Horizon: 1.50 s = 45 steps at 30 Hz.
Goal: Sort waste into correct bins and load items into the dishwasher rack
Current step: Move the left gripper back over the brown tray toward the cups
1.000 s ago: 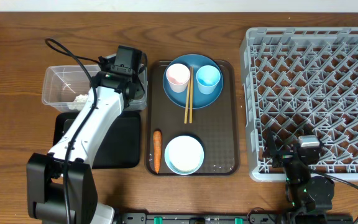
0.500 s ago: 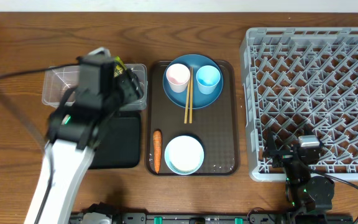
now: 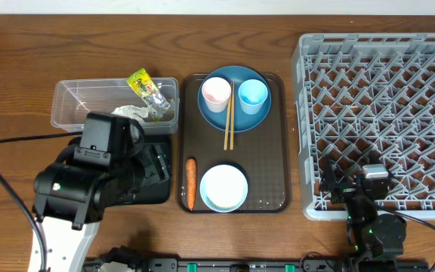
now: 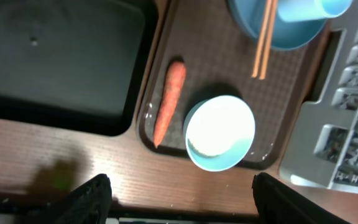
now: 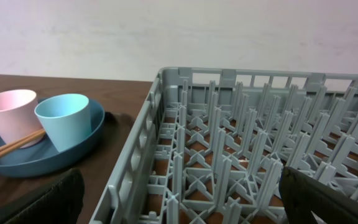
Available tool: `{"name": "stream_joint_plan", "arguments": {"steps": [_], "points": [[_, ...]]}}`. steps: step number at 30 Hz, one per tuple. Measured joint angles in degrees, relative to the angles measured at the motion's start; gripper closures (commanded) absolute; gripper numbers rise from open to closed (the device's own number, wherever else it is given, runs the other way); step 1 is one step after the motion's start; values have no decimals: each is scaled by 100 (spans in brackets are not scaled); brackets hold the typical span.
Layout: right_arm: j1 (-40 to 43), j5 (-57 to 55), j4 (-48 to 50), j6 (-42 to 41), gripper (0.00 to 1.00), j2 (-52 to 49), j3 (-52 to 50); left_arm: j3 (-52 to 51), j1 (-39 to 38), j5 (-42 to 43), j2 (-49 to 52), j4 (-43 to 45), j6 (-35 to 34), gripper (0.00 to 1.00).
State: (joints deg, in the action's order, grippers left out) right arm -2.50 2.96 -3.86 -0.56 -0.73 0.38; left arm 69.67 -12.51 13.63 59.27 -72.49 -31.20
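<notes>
My left gripper (image 4: 180, 183) and right gripper (image 5: 179, 186), jaws wide and empty.
Near: the left hangs to the left of the carrot (image 4: 168, 99) (just left of the white bowl (image 4: 219, 134)) on the brown tray (image 4: 229, 68); the right sits at the rack (image 5: 241, 143)'s near edge. Far left: wrapper (image 3: 148, 91) and crumpled paper (image 3: 131, 112) in the clear tub (image 3: 66, 98).
</notes>
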Motion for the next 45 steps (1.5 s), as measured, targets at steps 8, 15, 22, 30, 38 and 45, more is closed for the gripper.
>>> {"name": "stream_joint_plan", "arguments": {"steps": [8, 15, 22, 30, 38, 45], "points": [[0, 0, 2, 0, 1, 0, 0, -92, -103, 20, 291, 299, 131, 25], [0, -2, 2, 0, 1, 0, 0, -94, -824, 22, 844, 1283, 177, 25], [0, -2, 2, 0, 1, 0, 0, -94, -1495, 22, 1757, 1954, 243, 25], [0, 0, 2, 0, 1, 0, 0, -98, -1611, 20, 2044, 2651, 413, 25], [0, 0, 2, 0, 1, 0, 0, -98, -1655, 17, 2046, 2616, 426, 25], [0, 0, 2, 0, 1, 0, 0, -98, -2022, 20, 2046, 2291, 428, 25]]}}
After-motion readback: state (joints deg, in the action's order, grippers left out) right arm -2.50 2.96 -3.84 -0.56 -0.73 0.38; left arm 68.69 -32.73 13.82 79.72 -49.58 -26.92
